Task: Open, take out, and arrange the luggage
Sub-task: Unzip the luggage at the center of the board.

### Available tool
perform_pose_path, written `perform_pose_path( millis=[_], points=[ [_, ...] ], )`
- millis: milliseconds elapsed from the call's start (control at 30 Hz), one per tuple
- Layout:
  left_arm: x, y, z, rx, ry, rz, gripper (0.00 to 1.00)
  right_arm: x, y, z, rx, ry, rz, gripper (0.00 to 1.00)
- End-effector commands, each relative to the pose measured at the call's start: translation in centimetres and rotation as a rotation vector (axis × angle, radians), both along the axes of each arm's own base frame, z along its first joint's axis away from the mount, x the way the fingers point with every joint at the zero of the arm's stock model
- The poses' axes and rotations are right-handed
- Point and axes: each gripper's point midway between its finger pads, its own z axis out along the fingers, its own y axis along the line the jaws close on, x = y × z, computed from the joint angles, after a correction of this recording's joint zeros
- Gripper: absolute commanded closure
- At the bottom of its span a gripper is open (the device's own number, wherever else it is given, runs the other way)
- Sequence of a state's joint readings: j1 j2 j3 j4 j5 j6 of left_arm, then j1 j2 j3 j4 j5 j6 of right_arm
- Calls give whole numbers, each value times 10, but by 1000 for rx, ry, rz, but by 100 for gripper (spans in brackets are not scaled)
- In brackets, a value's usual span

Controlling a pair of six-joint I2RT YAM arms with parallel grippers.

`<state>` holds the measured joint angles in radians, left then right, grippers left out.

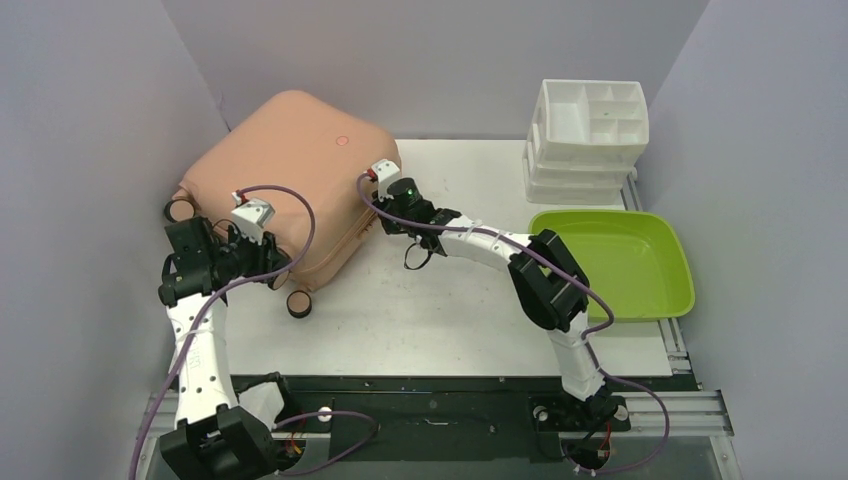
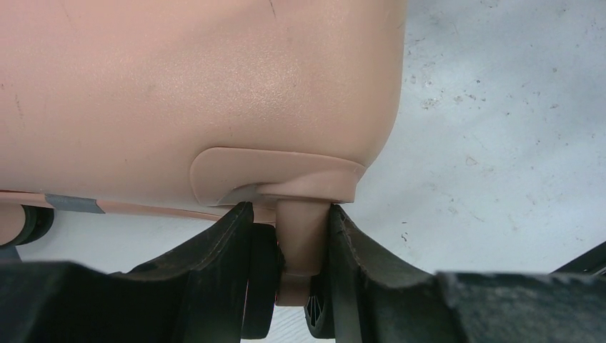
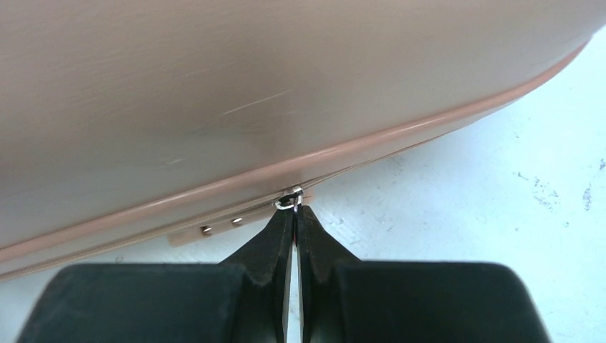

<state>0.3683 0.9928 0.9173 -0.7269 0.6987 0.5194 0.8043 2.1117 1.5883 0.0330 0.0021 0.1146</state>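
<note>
The luggage (image 1: 290, 165) lies left; tray (image 1: 630, 260) right, organizer (image 1: 590, 120) behind it.

Luggage (image 1: 290, 170) lies flat; left tool (image 1: 270, 268) and right tool (image 1: 373, 220) at its edge

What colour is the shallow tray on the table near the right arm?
The tray is lime green; the top external view shows it best.

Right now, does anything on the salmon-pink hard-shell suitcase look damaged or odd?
A grey tape strip sits on the seam of the salmon-pink hard-shell suitcase near a wheel, like a repair patch; a pale scratch marks the shell.
</note>
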Motion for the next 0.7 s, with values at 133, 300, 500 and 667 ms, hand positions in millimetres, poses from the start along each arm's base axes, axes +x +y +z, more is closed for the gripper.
perform_pose_path(
  millis=[133, 300, 500, 667],
  points=[
    [-31, 36, -33, 183, 119, 111, 100, 67, -37, 27, 104, -7, -178, 100],
    [-53, 29, -28, 196, 127, 60, 100, 95, -50, 29, 129, 20, -231, 100],
    [-81, 8, -18, 192, 132, -80, 100, 136, -66, 32, 165, 25, -273, 100],
    [-103, -6, -15, 198, 142, -174, 100, 158, -76, 40, 156, -51, -288, 100]
  ],
)
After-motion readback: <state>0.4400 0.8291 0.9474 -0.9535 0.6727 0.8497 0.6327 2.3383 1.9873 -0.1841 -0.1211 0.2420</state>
